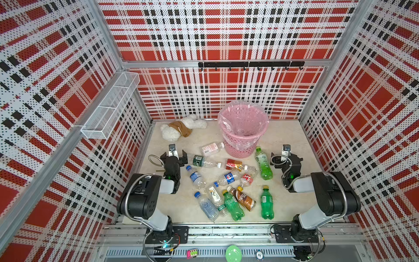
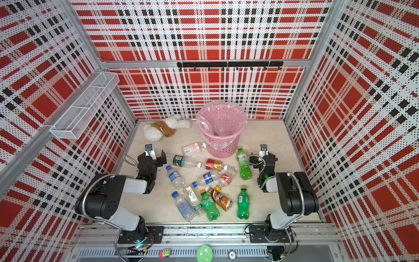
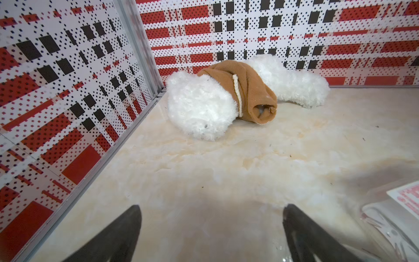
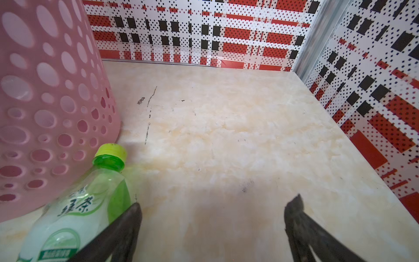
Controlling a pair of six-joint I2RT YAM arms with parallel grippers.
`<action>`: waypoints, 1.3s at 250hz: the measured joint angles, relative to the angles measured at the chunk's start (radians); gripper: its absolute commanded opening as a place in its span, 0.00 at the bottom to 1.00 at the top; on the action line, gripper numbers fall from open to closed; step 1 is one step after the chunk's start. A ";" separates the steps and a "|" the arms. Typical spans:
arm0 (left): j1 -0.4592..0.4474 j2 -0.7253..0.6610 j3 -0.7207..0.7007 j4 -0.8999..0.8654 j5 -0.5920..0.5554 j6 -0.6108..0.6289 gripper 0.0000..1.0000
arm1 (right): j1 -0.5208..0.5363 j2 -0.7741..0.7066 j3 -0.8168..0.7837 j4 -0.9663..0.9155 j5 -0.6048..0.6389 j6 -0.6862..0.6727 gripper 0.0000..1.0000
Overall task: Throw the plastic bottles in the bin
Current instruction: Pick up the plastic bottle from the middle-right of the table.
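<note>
Several plastic bottles lie scattered on the marble table in both top views, among them a green-tea bottle point(image 1: 263, 163) point(image 2: 243, 165) and a clear one with a dark green label point(image 1: 201, 161). The pink bin point(image 1: 238, 147) point(image 2: 217, 145) stands behind them, lined with a clear bag. My left gripper point(image 1: 174, 156) point(image 3: 212, 211) hovers open over bare table, a clear bottle point(image 3: 390, 222) just beside one finger. My right gripper point(image 1: 286, 156) point(image 4: 213, 206) is open too and holds nothing. The green-tea bottle point(image 4: 86, 204) lies alongside one of its fingers, its cap against the bin wall point(image 4: 45, 90).
A white plush toy with brown cloth point(image 1: 181, 128) point(image 3: 215, 102) lies at the back left corner. A white wire shelf point(image 1: 111, 106) hangs on the left wall and a black hook rail point(image 1: 249, 64) on the back wall. Plaid walls close in three sides.
</note>
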State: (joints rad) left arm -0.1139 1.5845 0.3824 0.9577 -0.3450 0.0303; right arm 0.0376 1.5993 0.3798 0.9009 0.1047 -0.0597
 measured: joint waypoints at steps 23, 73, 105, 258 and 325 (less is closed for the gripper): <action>0.000 0.000 0.000 0.000 0.000 0.000 0.99 | 0.000 0.000 0.000 0.000 0.000 0.000 1.00; 0.000 0.000 0.000 0.000 0.000 0.000 0.99 | 0.000 0.000 0.000 0.000 0.000 0.000 1.00; 0.000 0.000 0.000 0.000 0.000 0.000 0.99 | 0.000 0.000 0.000 0.000 0.000 0.000 1.00; -0.019 -0.142 0.014 -0.172 -0.031 -0.002 0.99 | -0.003 -0.222 0.069 -0.290 0.014 0.056 1.00; -0.066 -0.645 0.150 -0.481 -0.032 -0.317 0.99 | -0.029 -0.473 0.233 -0.492 -0.185 0.335 1.00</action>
State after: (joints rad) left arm -0.1799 0.9398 0.5323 0.4770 -0.3775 -0.2871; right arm 0.0086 1.1263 0.6125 0.4091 -0.0803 0.2749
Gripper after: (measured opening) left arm 0.990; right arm 0.998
